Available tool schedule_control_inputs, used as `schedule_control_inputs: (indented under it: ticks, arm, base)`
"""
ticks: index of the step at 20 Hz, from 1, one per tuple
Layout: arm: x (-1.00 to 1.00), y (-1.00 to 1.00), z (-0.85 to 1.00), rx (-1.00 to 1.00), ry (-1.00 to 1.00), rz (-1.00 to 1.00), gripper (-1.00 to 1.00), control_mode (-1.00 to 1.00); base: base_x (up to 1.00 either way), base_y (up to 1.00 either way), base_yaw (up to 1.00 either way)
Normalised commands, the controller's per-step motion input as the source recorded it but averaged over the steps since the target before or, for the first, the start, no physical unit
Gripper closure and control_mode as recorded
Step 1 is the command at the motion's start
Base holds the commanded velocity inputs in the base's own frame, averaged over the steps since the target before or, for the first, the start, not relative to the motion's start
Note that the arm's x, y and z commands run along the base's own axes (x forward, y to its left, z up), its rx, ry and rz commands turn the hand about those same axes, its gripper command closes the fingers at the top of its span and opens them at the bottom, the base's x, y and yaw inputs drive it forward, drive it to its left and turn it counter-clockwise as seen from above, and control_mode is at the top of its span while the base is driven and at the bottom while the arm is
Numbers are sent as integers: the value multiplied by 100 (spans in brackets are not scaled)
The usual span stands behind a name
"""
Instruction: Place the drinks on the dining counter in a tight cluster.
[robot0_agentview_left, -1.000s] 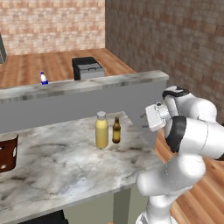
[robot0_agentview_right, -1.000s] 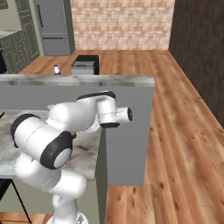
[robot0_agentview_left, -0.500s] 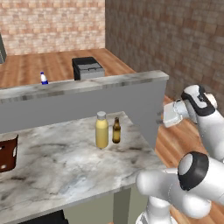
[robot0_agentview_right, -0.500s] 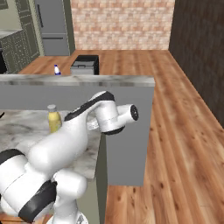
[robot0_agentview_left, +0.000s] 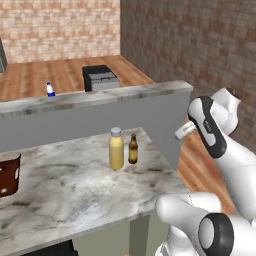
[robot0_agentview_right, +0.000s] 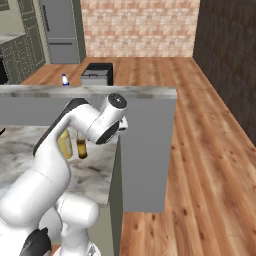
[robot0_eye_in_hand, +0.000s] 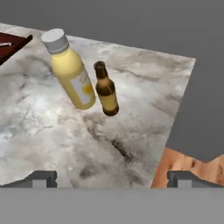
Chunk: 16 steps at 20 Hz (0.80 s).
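The tall yellow bottle with its pale cap and the slim dark brown bottle stand upright side by side, nearly touching, near the back right of the dining counter. The hand view looks down on the yellow bottle and the brown bottle. The small blue-and-white bottle shows just over the raised ledge at the far left. My gripper is open and empty. It hangs off the counter's right edge, apart from both bottles.
A dark brown container sits at the counter's left edge. A black-and-grey box stands on the wooden floor beyond the ledge. A brick wall runs along the right. Open wooden floor lies right of the counter.
My arm has swung out to the right and the hand has drawn a little back from the two bottles. The jaws stayed open and the bottles have not moved.
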Motion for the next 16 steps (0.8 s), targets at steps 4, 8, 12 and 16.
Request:
schedule_control_inputs:
  ticks: [4,8,12,16]
  arm:
    - [-3,8,6,-32,56,-33,-100,-100]
    - [-18,4,-8,-15,31,-32,-100,-100]
    - [-24,8,-5,-4,24,-28,-100,-100]
    - [-48,1,0,0,11,-29,-100,-100]
  base:
    - [0,0,0]
    - [0,0,0]
    - [0,0,0]
    - [0,0,0]
